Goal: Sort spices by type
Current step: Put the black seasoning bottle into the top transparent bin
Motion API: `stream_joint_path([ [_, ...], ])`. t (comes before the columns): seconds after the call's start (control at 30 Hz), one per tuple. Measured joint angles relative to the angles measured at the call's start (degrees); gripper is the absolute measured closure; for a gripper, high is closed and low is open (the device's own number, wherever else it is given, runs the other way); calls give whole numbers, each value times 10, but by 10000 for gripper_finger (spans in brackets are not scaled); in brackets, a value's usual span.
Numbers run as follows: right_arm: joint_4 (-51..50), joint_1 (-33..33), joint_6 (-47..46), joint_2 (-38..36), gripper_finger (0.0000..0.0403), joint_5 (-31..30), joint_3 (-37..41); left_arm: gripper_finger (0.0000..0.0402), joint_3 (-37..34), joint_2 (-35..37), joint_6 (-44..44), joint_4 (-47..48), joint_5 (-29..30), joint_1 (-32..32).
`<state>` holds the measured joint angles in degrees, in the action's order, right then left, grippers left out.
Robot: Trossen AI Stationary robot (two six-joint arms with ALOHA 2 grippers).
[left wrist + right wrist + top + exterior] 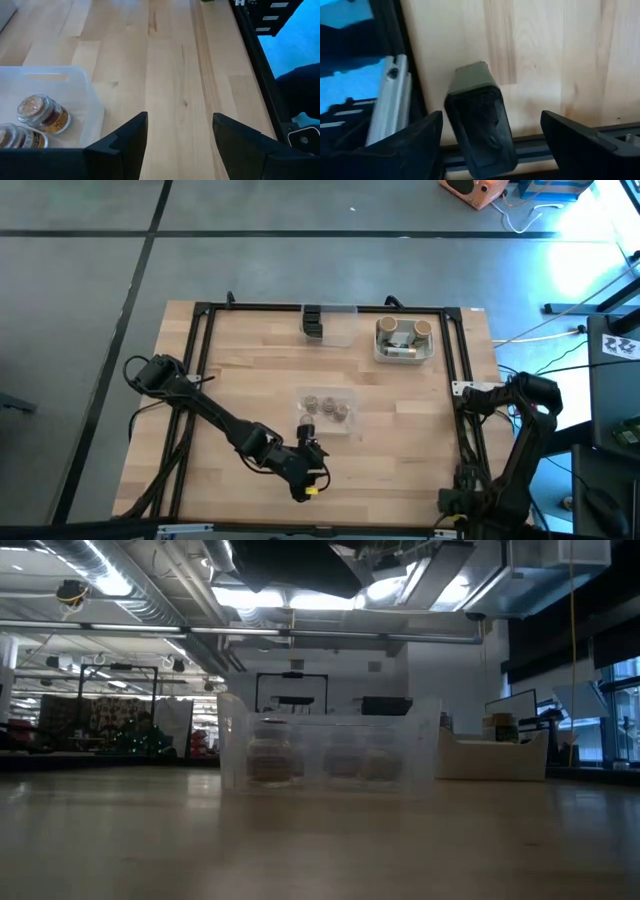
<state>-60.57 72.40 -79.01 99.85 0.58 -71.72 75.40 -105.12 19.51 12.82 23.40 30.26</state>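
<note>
Reaching in from the counter's left edge (240,360), the left arm stretches toward the near middle. Left pincer (310,470) sits just on the near side of the centre bin; in the left wrist view its fingers (127,145) stand parted with only bare wood between them, gripping nothing.

Centre bin (327,412): clear plastic, mid-counter. It holds the grey-brown round jars (327,407), about four of them packed close together. The left wrist view catches a corner of this bin with two jars (44,114) inside, lying tilted. In the low view the same bin (330,745) is side-on, with jars blurred behind its wall.

Far edge, left of centre: another clear bin (330,323) with the dark boxy containers (312,322) stacked at its left end, two as far as I can tell.

Far edge, right of centre: third bin (404,340) with the tan-topped jars (405,331), two upright tops visible and something lying flat on the near side of them; exact count unclear.

Right arm is moving, reaching down over the counter's near right corner by the frame rail. Right pincer (490,145) is wide open, holding nothing; a dark boxy part (479,120) sits between the fingers in the right wrist view, can't tell what it is.
</note>
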Motion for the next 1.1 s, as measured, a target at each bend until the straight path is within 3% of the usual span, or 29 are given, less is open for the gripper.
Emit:
stream_joint_path([
  [0.2, 0, 0, 0, 11, 100, 0, 0, 196, 0, 0, 8, 0, 0, -3],
  [0.53, 1, 0, -5, 11, 269, 4, 0, 196, 0, 0, 13, 0, 0, -3],
  [0.93, -4, -29, 4, 6, 268, -16, -3, 196, 0, 0, 88, 0, 0, -2],
  [1.1, -68, -62, 54, 6, 270, -51, -41, 196, 0, 0, 60, 1, 0, -3],
])
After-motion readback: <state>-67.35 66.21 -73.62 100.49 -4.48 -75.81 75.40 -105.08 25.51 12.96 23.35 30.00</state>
